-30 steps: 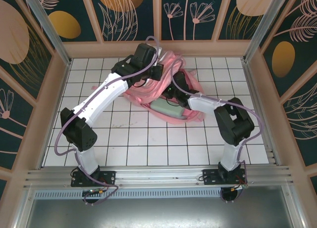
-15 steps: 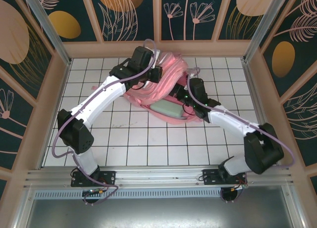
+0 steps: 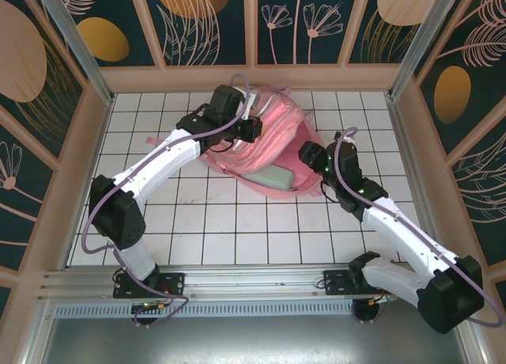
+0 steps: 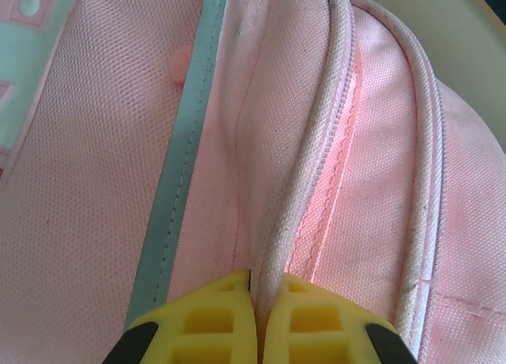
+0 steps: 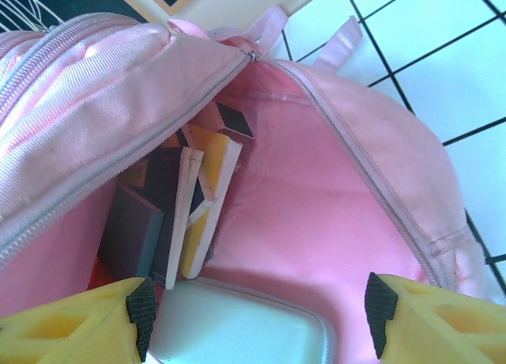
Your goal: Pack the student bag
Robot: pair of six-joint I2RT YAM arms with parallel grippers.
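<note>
On the student bag [image 3: 281, 130], the left claw [image 4: 258, 291] seems to pinch a seam [image 4: 304, 166].

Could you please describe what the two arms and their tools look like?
Both the left arm and right arm have white links, black joints and a loose purple cable. The left tool and right tool have yellow latticed fingers with black pads.
</note>
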